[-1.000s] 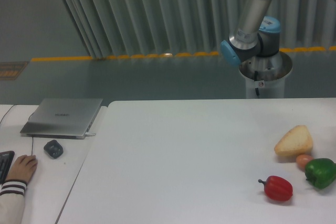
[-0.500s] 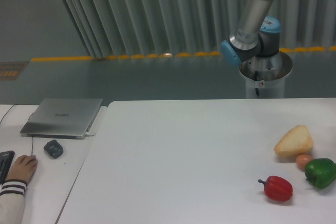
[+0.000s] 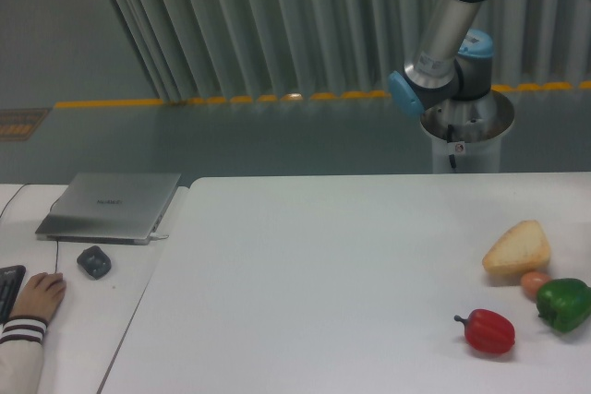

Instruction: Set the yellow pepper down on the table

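A wide white table (image 3: pixel 332 265) with a rounded far-left corner fills the lower part of your view, its top smooth and flat. Behind it runs a grey-green floor crossed by a yellow line (image 3: pixel 231 99), and pale vertical slats (image 3: pixel 277 25) close off the back of the room. The arm (image 3: pixel 448 34) rises from a silver pedestal (image 3: pixel 466 136) beyond the table's far edge, its grey tube and blue joint caps climbing out through the top of the picture.

You do not see the gripper: it lies outside the picture, so whether its fingers are spread or pressed together goes unshown. You do not see the yellow pepper either; its place, its long axis and the way it points cannot be told from this view.

At the table's right end, a pale bread wedge (image 3: pixel 517 248) lies with its narrow end toward the lower left. Just beside it sits a small orange ball (image 3: pixel 534 282), touching or nearly touching a green pepper (image 3: pixel 564 304) at the frame's edge. A red pepper (image 3: pixel 488 330) rests nearer you, its dark stem pointing left.

To the left, a narrower white desk (image 3: pixel 83 311) holds a closed silver laptop (image 3: pixel 111 207), a dark mouse (image 3: pixel 93 261) and the corner of a keyboard (image 3: pixel 7 288). A person's hand (image 3: pixel 37 296), with a striped cuff, rests on the desk.
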Robot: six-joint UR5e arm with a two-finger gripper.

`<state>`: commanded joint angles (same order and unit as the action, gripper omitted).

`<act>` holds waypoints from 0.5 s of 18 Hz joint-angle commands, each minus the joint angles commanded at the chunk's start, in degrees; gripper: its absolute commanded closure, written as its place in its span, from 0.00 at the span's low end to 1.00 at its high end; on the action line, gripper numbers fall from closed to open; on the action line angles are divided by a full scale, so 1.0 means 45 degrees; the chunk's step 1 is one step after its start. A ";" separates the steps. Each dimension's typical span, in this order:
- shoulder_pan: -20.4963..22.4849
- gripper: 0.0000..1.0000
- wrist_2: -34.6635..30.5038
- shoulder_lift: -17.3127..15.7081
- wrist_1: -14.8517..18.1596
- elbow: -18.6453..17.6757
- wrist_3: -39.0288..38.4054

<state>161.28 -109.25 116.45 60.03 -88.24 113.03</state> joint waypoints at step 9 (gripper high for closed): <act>-0.0058 0.00 0.0001 0.0176 0.0000 0.0001 -0.0489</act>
<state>161.02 -109.25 117.25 60.03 -88.24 110.83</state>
